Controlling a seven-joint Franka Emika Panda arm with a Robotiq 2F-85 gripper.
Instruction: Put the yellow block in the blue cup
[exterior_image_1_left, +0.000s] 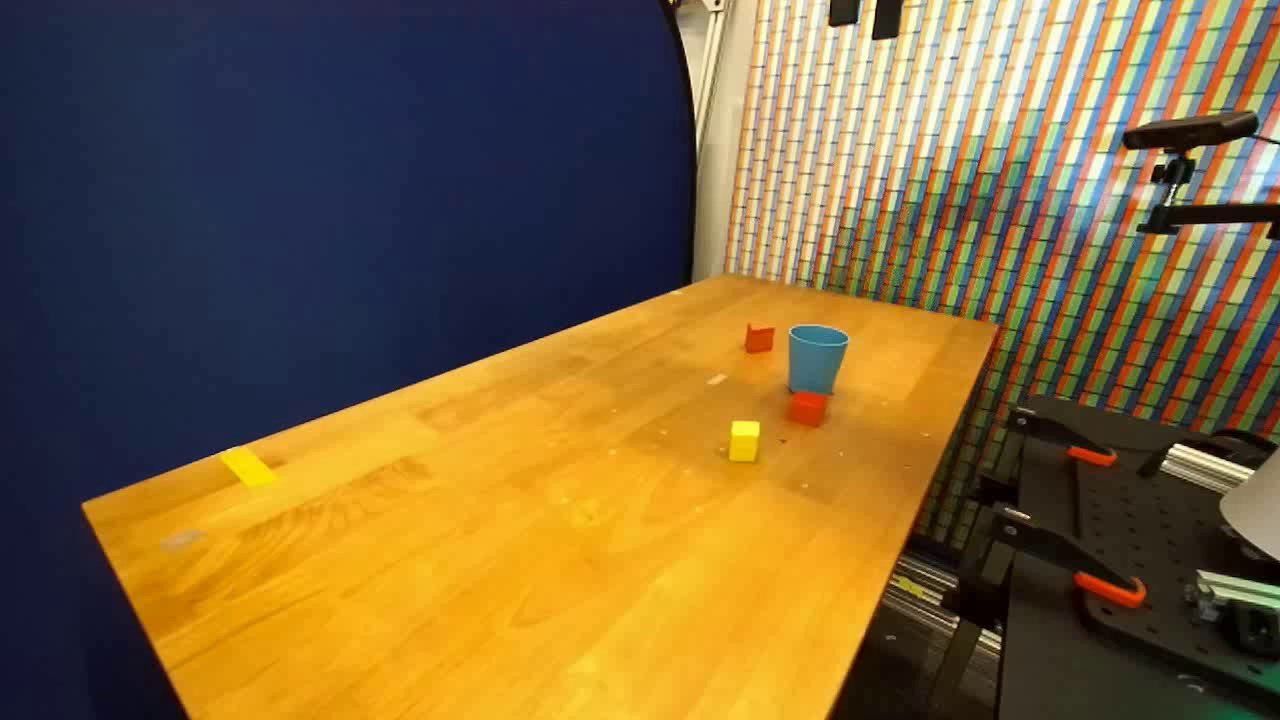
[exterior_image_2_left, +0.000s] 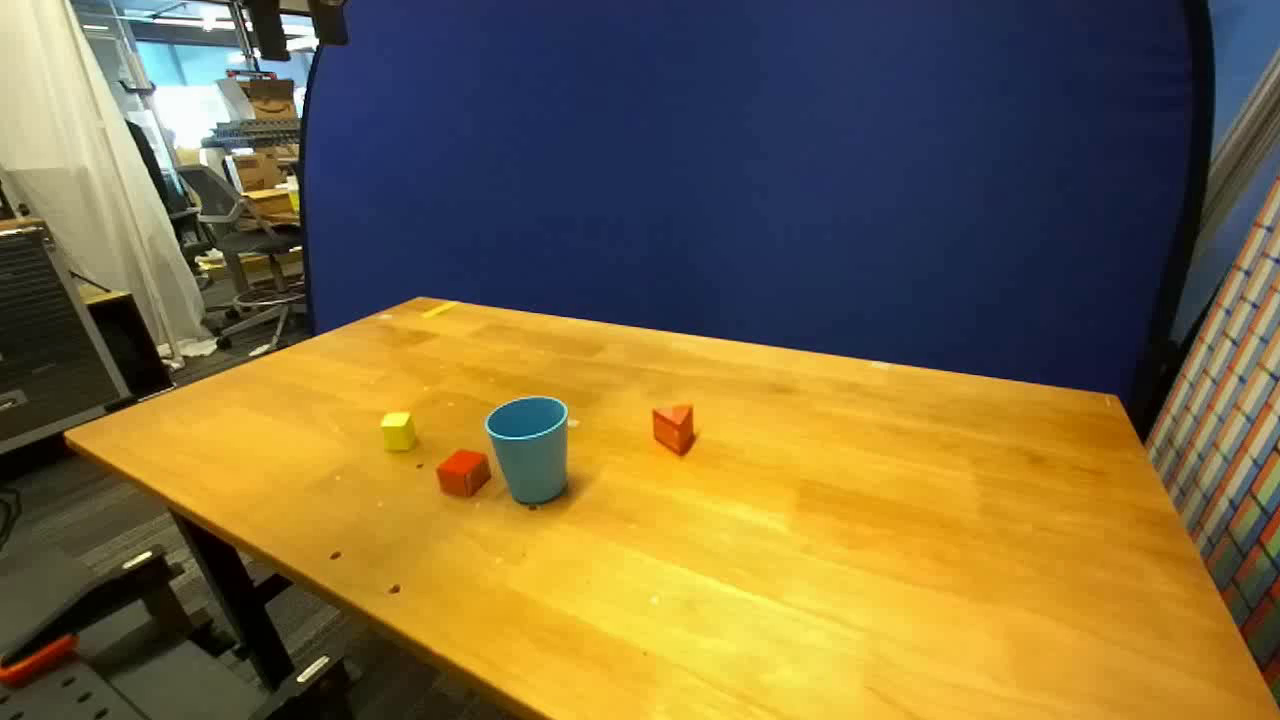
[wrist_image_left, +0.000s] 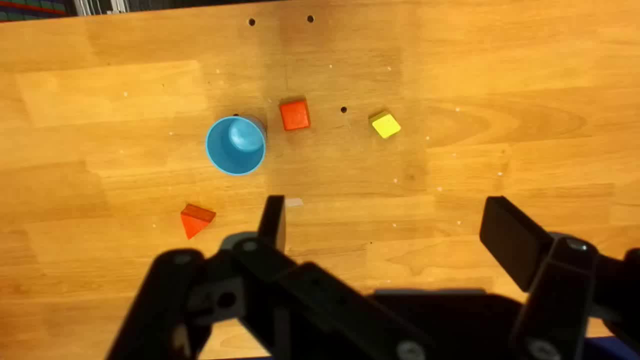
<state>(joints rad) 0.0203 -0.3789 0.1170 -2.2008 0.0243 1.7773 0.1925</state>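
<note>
The yellow block (exterior_image_1_left: 744, 441) is a small cube on the wooden table; it also shows in an exterior view (exterior_image_2_left: 398, 432) and in the wrist view (wrist_image_left: 385, 125). The light-blue cup (exterior_image_1_left: 816, 360) stands upright on the table, also in an exterior view (exterior_image_2_left: 532, 455); in the wrist view the cup (wrist_image_left: 236, 145) shows its inside, with nothing in it. My gripper (wrist_image_left: 387, 207) is open, with nothing between its fingers. Its fingertips show high above the table at the top edge of both exterior views, here (exterior_image_1_left: 866, 16) and here (exterior_image_2_left: 298, 26).
A red block (exterior_image_2_left: 463, 473) lies between the cup and the yellow block, close to the cup. A red-orange triangular block (exterior_image_2_left: 673, 429) lies on the cup's other side. A yellow tape strip (exterior_image_1_left: 248, 467) is stuck near the table's edge (exterior_image_1_left: 440, 386). A blue screen (exterior_image_2_left: 740, 180) stands behind.
</note>
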